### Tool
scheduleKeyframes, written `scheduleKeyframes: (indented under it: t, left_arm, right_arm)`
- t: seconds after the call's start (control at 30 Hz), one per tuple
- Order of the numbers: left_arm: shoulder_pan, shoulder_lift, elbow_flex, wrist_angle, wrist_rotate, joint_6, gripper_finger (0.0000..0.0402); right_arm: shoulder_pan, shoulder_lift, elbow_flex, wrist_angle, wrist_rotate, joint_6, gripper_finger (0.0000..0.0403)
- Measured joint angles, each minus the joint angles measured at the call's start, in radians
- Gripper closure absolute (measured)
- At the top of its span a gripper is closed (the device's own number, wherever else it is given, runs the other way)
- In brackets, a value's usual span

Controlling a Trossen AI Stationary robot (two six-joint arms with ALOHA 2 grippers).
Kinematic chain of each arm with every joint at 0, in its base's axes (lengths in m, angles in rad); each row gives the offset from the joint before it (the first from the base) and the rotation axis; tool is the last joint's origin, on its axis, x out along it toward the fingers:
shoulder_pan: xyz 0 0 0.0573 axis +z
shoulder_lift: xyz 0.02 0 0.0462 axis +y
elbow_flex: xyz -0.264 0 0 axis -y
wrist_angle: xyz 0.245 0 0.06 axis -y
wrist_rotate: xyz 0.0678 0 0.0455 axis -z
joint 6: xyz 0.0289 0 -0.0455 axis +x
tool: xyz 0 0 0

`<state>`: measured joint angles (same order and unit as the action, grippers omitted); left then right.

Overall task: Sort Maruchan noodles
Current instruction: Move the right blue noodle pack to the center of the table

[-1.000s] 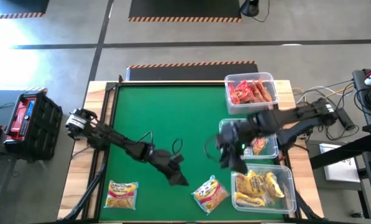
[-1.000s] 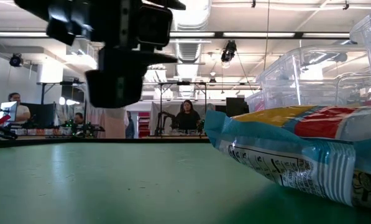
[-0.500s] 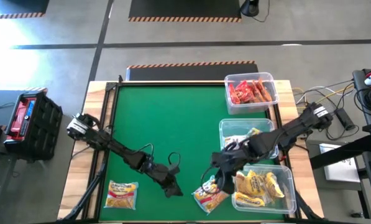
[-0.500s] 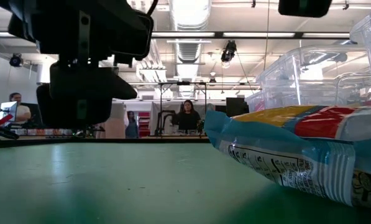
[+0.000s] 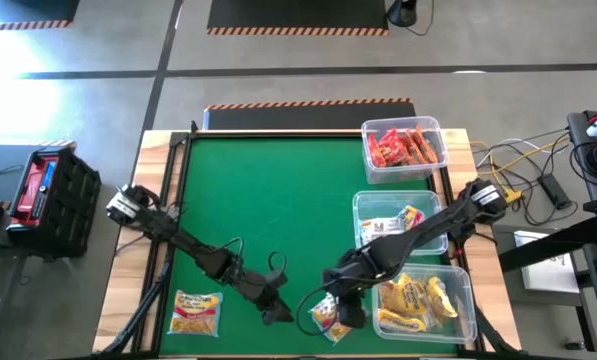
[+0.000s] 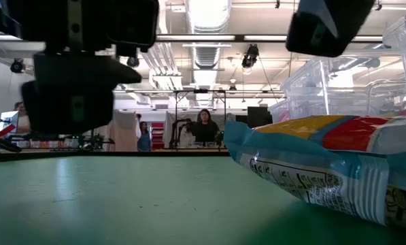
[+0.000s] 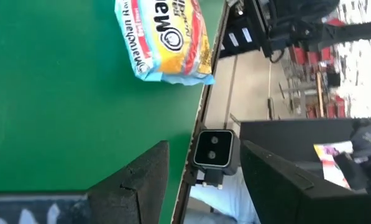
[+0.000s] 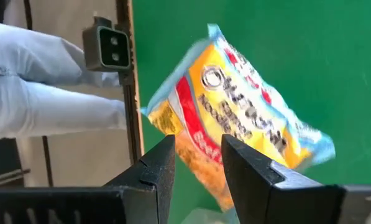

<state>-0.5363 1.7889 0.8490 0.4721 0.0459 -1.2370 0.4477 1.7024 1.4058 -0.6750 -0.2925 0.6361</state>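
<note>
Green bench (image 5: 278,210): near its front edge, the right pincer (image 5: 346,312) is hovering open over a blue-trimmed noodle packet (image 5: 326,316), the left pincer (image 5: 275,312) sitting open just beside. Another packet (image 5: 196,311) is waiting at the front-left corner. Those arms could clash, they're so close.

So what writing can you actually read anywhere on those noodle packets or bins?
"Ma…", the start of the brand name, cropped at the frame edge, on the packet ahead of the left gripper.
Red lettering on the packet under the right gripper: too blurred to read.
Small print on the packet nearest the low camera: too small to read.
Packets in the bins: unreadable.
</note>
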Motion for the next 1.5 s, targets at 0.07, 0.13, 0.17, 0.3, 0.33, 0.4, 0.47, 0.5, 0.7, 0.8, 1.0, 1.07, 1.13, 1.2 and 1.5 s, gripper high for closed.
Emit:
scheduleKeyframes:
  t: [0.07,0.13,0.17,0.3,0.33,0.4,0.47,0.5,0.7,0.8,1.0,1.07,1.13,1.2,1.5]
  left_arm:
    - [-0.032,0.000,0.000,-0.004,-0.062,-0.032,0.0221]
    - [-0.067,0.000,0.000,-0.014,-0.122,-0.063,0.0221]
    - [-0.081,0.000,0.000,-0.020,-0.152,-0.079,0.0221]
    - [-0.123,0.000,0.000,-0.028,-0.240,-0.127,0.0221]
    - [-0.131,0.000,0.000,-0.029,-0.255,-0.135,0.0221]
    - [-0.147,0.000,0.000,-0.030,-0.279,-0.146,0.0221]
    - [-0.164,0.000,0.000,-0.030,-0.304,-0.159,0.0221]
    - [-0.172,0.000,0.000,-0.030,-0.320,-0.166,0.0221]
    - [-0.216,0.000,0.000,-0.030,-0.464,-0.232,0.0221]
    - [-0.238,0.000,0.012,-0.034,-0.541,-0.256,0.0221]
    - [-0.247,0.000,0.064,-0.033,-0.608,-0.255,0.0221]
    - [-0.247,0.000,0.089,-0.034,-0.619,-0.236,0.0221]
    - [-0.248,0.000,0.117,-0.035,-0.627,-0.222,0.0221]
    - [-0.249,0.000,0.150,-0.043,-0.634,-0.198,0.0221]
    - [-0.251,0.000,0.308,-0.228,-0.667,-0.107,0.0221]
  right_arm:
    - [0.000,0.011,0.015,0.002,-0.003,-0.038,0.0284]
    - [0.000,0.015,0.022,0.003,-0.003,-0.088,0.0284]
    - [0.000,0.016,0.022,0.003,-0.003,-0.113,0.0284]
    - [0.000,0.016,0.014,-0.001,-0.003,-0.212,0.0284]
    - [0.000,0.016,0.013,-0.001,-0.003,-0.220,0.0284]
    - [0.000,0.016,0.012,0.000,-0.002,-0.233,0.0284]
    - [0.000,0.016,0.012,0.000,0.000,-0.245,0.0284]
    - [0.000,0.016,0.012,0.001,0.002,-0.255,0.0284]
    - [0.000,0.016,-0.024,0.061,0.033,-0.315,0.0284]
    - [0.000,0.017,-0.030,0.073,0.039,-0.335,0.0284]
    - [0.009,0.017,-0.040,0.110,0.040,-0.360,0.0284]
    - [0.013,0.017,-0.064,0.170,0.040,-0.359,0.0284]
    - [0.020,0.017,-0.091,0.225,0.041,-0.343,0.0284]
    - [0.024,0.017,-0.103,0.246,0.042,-0.336,0.0284]
    - [0.045,0.016,-0.122,0.247,0.090,-0.305,0.0284]
